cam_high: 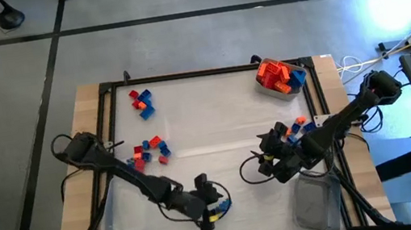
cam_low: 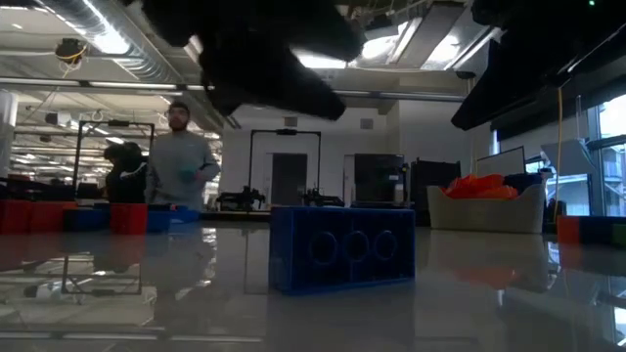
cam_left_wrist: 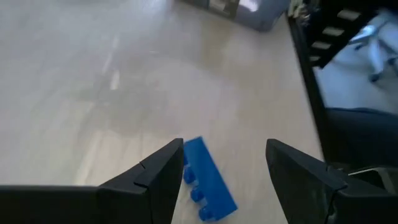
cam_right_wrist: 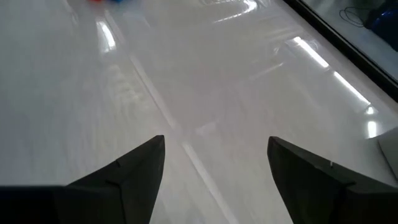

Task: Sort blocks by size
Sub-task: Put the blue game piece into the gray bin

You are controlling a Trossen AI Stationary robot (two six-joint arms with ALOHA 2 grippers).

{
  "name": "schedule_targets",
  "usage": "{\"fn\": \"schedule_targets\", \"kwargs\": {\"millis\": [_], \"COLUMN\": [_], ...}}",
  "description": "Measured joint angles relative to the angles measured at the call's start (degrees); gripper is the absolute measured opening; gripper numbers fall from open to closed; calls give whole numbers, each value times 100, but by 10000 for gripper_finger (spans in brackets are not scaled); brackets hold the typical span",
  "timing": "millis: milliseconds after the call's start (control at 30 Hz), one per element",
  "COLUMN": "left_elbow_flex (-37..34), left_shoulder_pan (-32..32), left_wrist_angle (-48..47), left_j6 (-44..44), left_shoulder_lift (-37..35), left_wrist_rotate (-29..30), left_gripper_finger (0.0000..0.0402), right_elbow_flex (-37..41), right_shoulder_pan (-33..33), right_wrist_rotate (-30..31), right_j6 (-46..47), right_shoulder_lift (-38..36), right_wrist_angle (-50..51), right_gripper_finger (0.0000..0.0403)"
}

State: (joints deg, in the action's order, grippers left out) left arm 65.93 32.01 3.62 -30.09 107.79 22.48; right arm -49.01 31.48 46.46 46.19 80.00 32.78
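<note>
A blue block [cam_left_wrist: 208,180] lies on the white table near its front edge, resting on one long side with its studs facing sideways [cam_low: 342,246]. My left gripper [cam_left_wrist: 224,146] hangs open above it [cam_high: 209,206], with a finger on either side and neither one touching. My right gripper [cam_right_wrist: 214,140] is open over bare table right of the middle [cam_high: 267,163], with nothing between its fingers. Loose red and blue blocks lie in two groups at the left, one far [cam_high: 141,102] and one mid-table [cam_high: 150,150]. A few more blocks [cam_high: 298,124] lie beside the right arm.
An opaque grey tub [cam_high: 280,75] of orange, red and blue blocks stands at the far right corner. Clear tubs sit at the near left [cam_high: 123,217] and near right [cam_high: 316,200]. A black frame [cam_high: 207,72] rims the table. A person [cam_low: 181,156] stands in the room beyond.
</note>
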Motion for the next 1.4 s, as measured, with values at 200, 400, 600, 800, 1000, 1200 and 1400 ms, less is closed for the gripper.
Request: {"fn": "schedule_targets", "kwargs": {"millis": [200,400,600,800,1000,1200,1400], "left_elbow_flex": [150,146,144,144,144,144,146], "left_shoulder_pan": [387,479,465,446,441,439,408], "left_wrist_angle": [33,20,189,200,171,177,162], "left_j6": [-37,-350,-543,-556,-602,-601,-573], "left_shoulder_lift": [197,456,849,999,1009,1150,1311], "left_wrist_rotate": [1132,1394,1401,1415,1414,1320,1266], "left_gripper_finger": [214,214,214,214,214,214,212], "right_elbow_flex": [0,2,2,2,2,2,4], "right_shoulder_pan": [0,0,0,0,0,0,0], "right_wrist_rotate": [47,39,46,44,46,44,-24], "right_j6": [1,0,0,0,0,0,2], "right_shoulder_lift": [181,246,246,246,246,246,259], "right_wrist_angle": [-93,-286,-296,-296,-296,-296,-316], "right_gripper_finger": [280,280,280,280,280,280,280]}}
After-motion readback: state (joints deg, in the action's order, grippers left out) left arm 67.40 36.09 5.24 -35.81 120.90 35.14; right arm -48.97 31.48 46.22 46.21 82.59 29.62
